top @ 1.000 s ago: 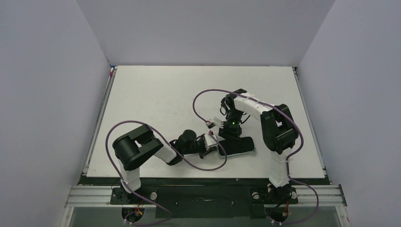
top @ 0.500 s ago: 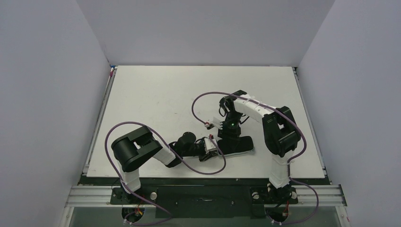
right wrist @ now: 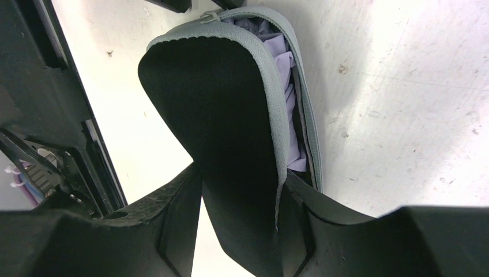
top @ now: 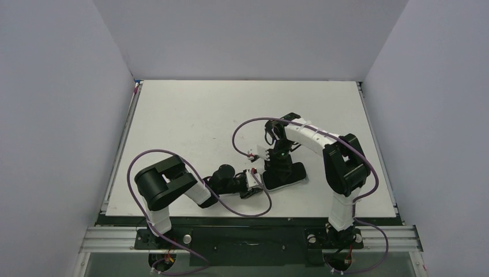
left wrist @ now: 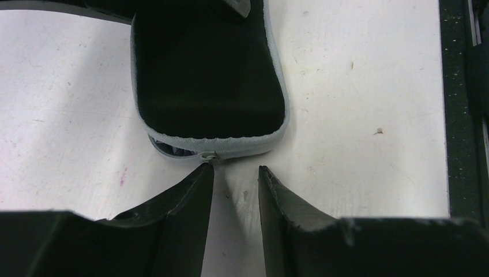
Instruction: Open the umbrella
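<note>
Your left pincer (left wrist: 235, 170) is low on the counter (top: 190, 115), jaws parted a narrow way with nothing between them. The tips sit just short of the zip pull (left wrist: 213, 156) at the near end of the black, grey-edged pouch (left wrist: 207, 75). Your right pincer (right wrist: 239, 173) comes down from above and is clamped on the pouch's upper flap, one finger on each side, holding it lifted off the lower half. Through that gap you can see the umbrella (right wrist: 282, 63), folded lavender fabric tucked inside along the open zip. The pouch lies on the counter near its front edge, between the two arms and closer to the right one.
</note>
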